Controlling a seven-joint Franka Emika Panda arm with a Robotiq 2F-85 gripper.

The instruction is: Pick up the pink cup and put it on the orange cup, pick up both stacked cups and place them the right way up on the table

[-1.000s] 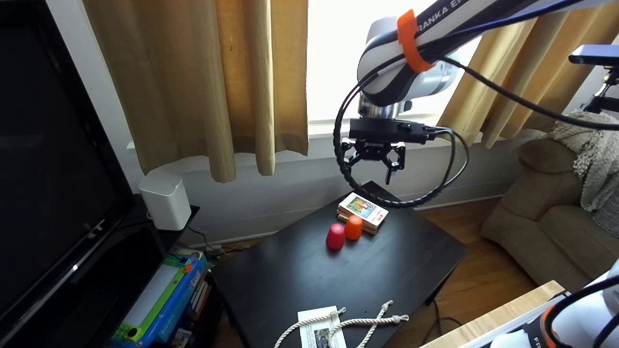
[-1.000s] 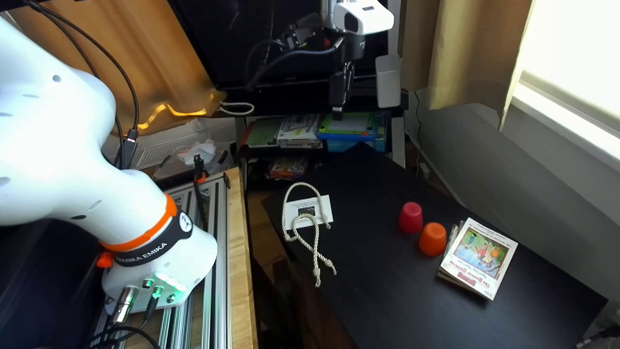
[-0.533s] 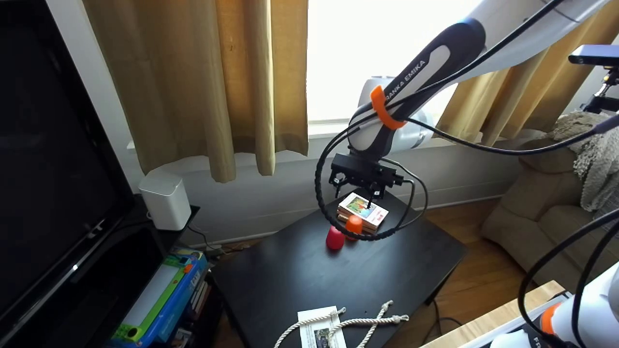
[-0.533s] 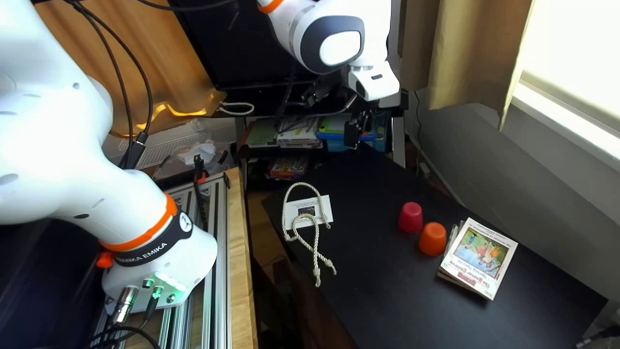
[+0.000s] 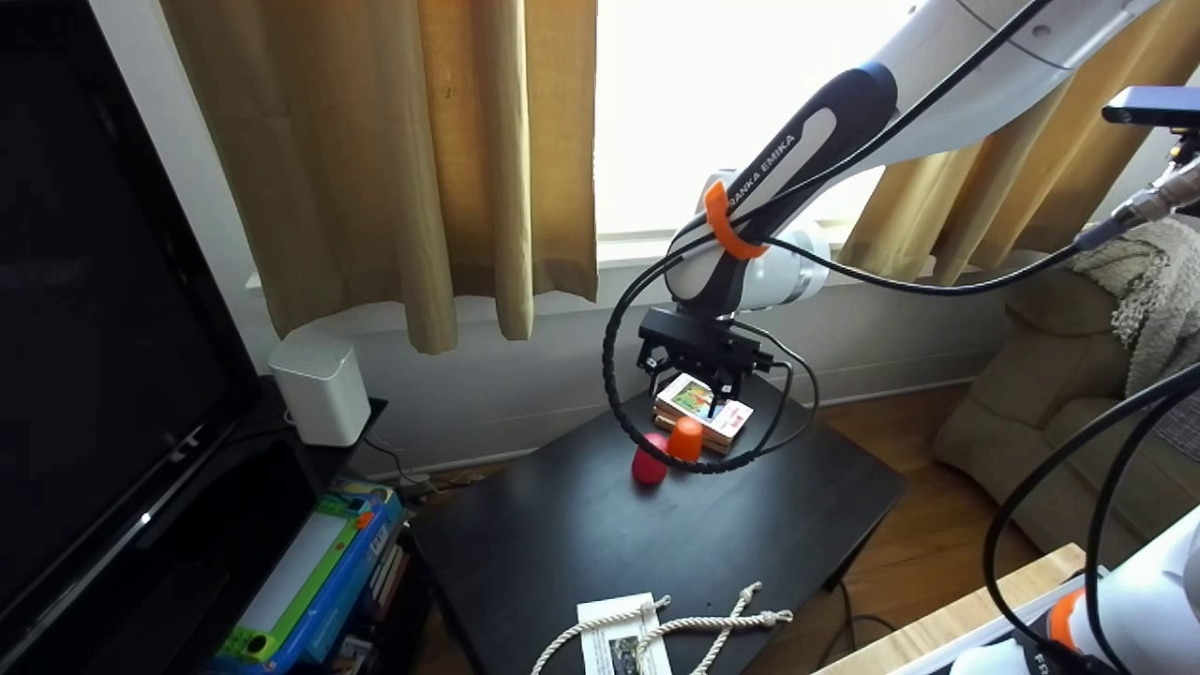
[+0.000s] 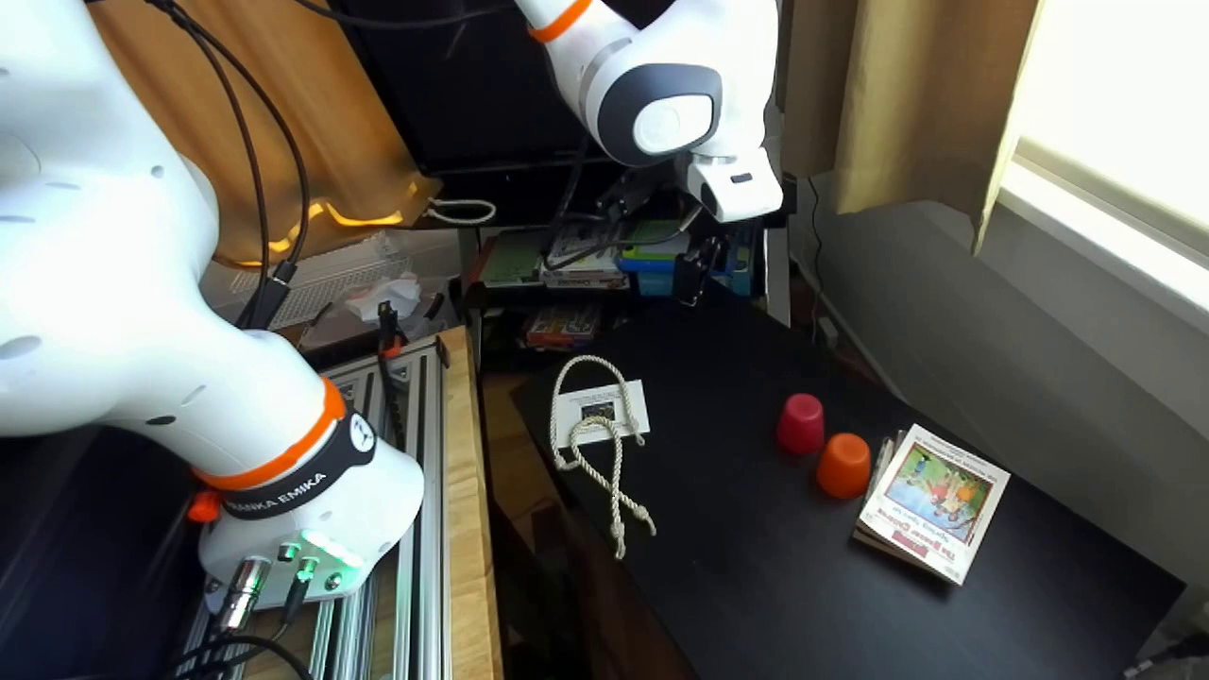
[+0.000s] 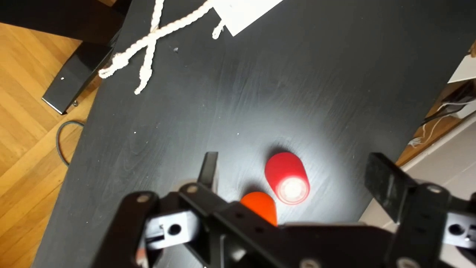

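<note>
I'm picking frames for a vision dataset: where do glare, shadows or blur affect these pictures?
Both exterior views: the window is blown out to white. Wrist view: glare whitens the upturned base of the pink cup; dark shadows edge this cup and the orange cup; a pale sheen spreads over the table; the fingers, close to the lens, look soft.

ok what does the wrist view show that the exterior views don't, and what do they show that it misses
Only the wrist view shows the pink cup with white glare on its upturned base, appearing between the fingers of the open gripper.

Only the exterior views, both of them, show tan curtains, a bright window, the black screen and the white arm. The book stack is clear there too; I can't make it out in the wrist view.

Shared by all: the pink cup, the orange cup beside it, rope, white paper, table, gripper.
</note>
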